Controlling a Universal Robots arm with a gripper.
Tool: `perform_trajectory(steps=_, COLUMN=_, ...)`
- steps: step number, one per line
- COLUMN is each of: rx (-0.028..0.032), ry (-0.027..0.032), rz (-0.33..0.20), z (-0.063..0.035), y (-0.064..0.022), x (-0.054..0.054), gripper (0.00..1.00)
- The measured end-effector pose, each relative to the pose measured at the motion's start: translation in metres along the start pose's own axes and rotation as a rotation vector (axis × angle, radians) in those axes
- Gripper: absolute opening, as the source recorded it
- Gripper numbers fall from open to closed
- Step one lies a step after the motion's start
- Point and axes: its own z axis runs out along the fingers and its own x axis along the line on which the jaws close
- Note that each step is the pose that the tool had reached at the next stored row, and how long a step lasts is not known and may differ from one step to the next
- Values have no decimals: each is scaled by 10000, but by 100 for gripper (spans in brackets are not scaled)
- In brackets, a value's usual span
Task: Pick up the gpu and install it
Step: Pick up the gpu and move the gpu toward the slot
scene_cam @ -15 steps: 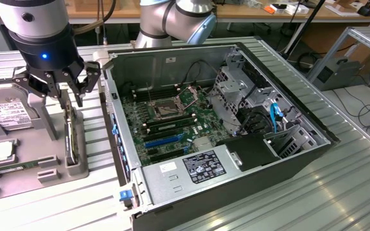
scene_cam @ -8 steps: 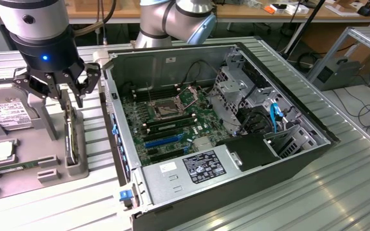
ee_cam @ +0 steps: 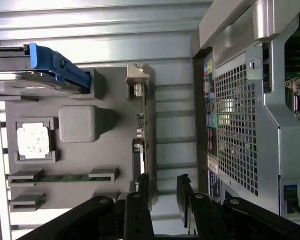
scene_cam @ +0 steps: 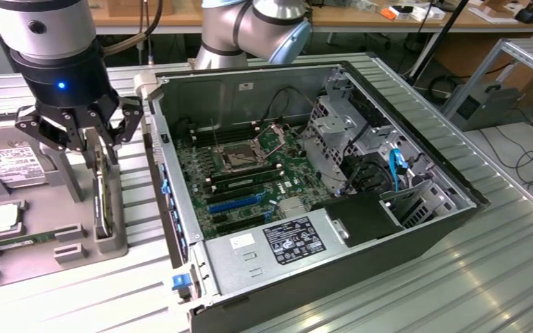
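Where the gray tray (scene_cam: pixel 63 232) sits on the desk (scene_cam: pixel 488 277), at the exterior view's left, I see the graphics card (scene_cam: pixel 105 208) standing on its long edge in a slot, apart from the open computer case (scene_cam: pixel 415 139) beside it. I read the tool (scene_cam: pixel 103 154) as open, its jaws spread and hanging directly over one end of the card. In the wrist view the tool (ee_cam: pixel 162 192) shows one finger in line with the card (ee_cam: pixel 143 125); I cannot tell whether they touch. A hard drive (scene_cam: pixel 12 163) rests on the same tray.
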Motion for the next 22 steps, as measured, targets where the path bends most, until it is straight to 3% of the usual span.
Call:
perform_trajectory(steps=6, rx=-45, ry=5, rz=-292, z=46, y=-14, x=110, gripper=36)
perform_trajectory(steps=9, rx=-44, ry=7, rz=-294, z=124, y=-21, x=116, gripper=36)
perform_trajectory(steps=22, rx=-45, ry=7, rz=-320, z=268, y=-26, x=120, gripper=36)
